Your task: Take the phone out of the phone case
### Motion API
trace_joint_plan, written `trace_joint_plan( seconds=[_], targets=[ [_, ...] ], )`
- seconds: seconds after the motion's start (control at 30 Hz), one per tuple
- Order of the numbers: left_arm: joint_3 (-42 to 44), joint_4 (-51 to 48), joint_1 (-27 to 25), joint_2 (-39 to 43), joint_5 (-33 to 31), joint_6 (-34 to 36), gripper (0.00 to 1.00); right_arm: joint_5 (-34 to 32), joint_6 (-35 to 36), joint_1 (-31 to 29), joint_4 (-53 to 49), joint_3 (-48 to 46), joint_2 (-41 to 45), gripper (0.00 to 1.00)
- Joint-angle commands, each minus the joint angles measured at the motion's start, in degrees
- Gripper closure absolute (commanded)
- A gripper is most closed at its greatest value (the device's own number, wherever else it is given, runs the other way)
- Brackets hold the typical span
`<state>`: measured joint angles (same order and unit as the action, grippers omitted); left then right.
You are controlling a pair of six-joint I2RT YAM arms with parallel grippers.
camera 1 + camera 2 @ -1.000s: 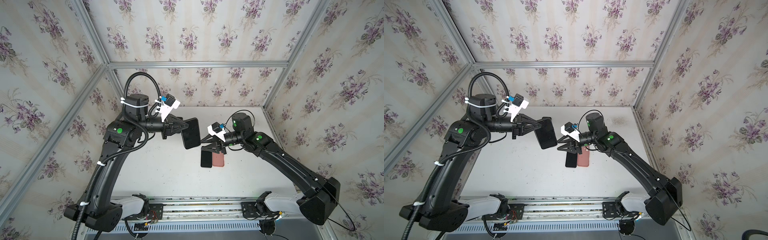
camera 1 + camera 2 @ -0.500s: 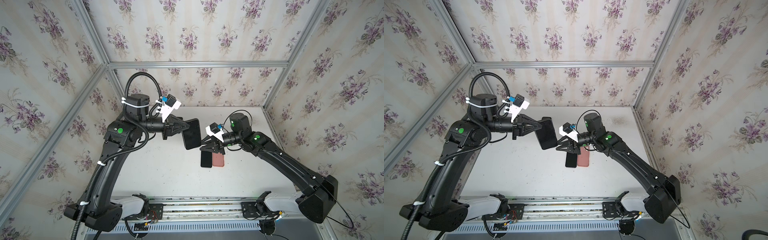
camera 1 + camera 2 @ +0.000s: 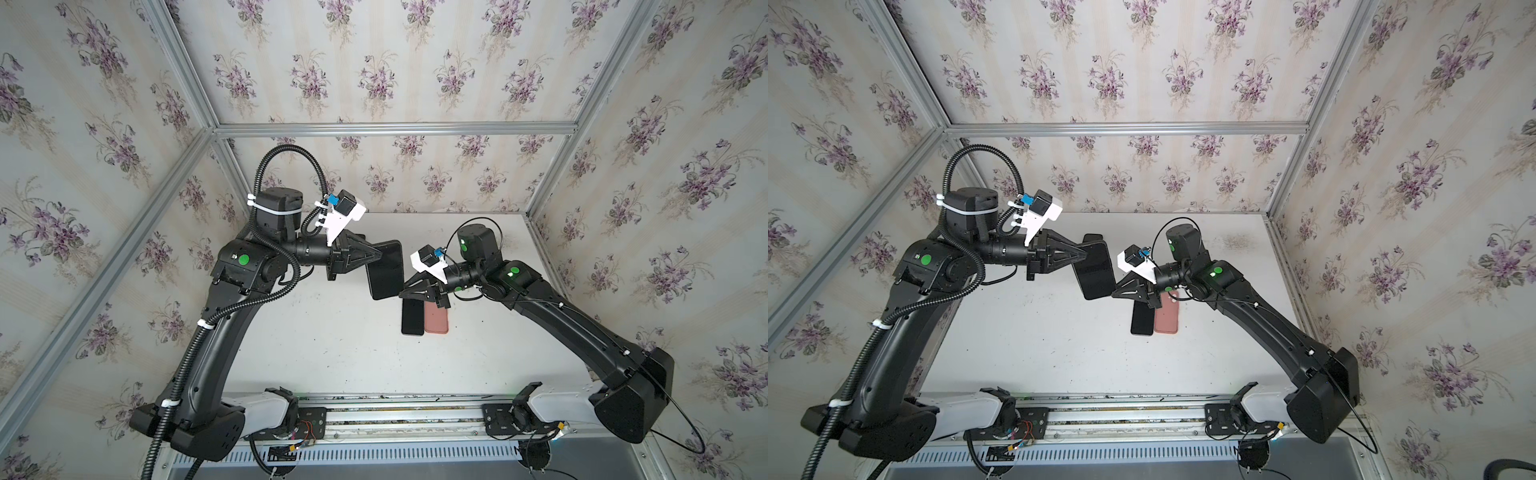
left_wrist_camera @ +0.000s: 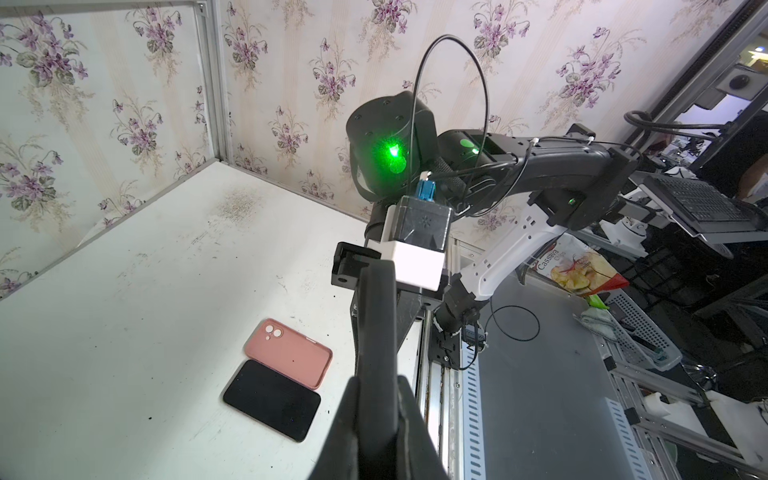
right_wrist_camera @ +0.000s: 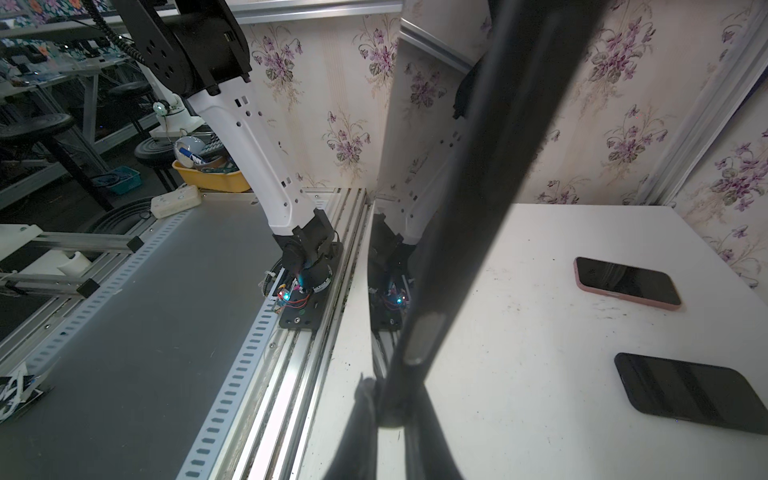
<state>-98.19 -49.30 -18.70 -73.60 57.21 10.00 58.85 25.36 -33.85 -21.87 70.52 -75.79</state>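
Above the pink case [image 3: 436, 321], on its left-arm side, the held phone [image 3: 386, 272] is lifted clear of the tabletop [image 3: 332, 345] between my two arms.

My left gripper [image 3: 380, 255] is closed on the end of this dark slab farthest from the pink case. In the left wrist view its thin edge [image 4: 376, 316] sits pinched between the two fingers [image 4: 345, 424].

My right gripper [image 3: 402, 294] is closed on the corner nearest the pink case. In the right wrist view its fingers [image 5: 353, 428] clamp the rim from either side. I cannot tell whether the held phone wears a case of its own.

The pink case lies flat on the tabletop, and in both top views my right gripper hides its far end. A loose black phone [image 3: 412, 318] lies flat just beside the pink case, long edges together, on the side towards my left arm.
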Motion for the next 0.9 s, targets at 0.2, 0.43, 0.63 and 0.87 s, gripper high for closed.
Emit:
trace_joint_plan(
  seconds=[0.2,0.43,0.63,0.87],
  targets=[
    [-2.0,1.8,0.1,-1.3,1.5,-0.3,0.94,0.4,6.6,-0.6,-4.0,1.4,0.2,0.97],
    [-4.7,3.1,0.0,-4.8,5.0,-2.7,0.95,-2.9,12.2,-2.7,-8.3,3.1,-0.7,0.97],
    [-6.7,5.1,-0.8,-9.5,8.7,-6.7,0.97,-6.6,14.4,-4.0,-6.3,3.0,-0.6,0.96],
    [-6.5,6.5,-1.4,-11.9,11.5,-10.3,0.99,-11.5,11.6,-4.0,2.4,-0.2,1.0,0.97]
  ],
)
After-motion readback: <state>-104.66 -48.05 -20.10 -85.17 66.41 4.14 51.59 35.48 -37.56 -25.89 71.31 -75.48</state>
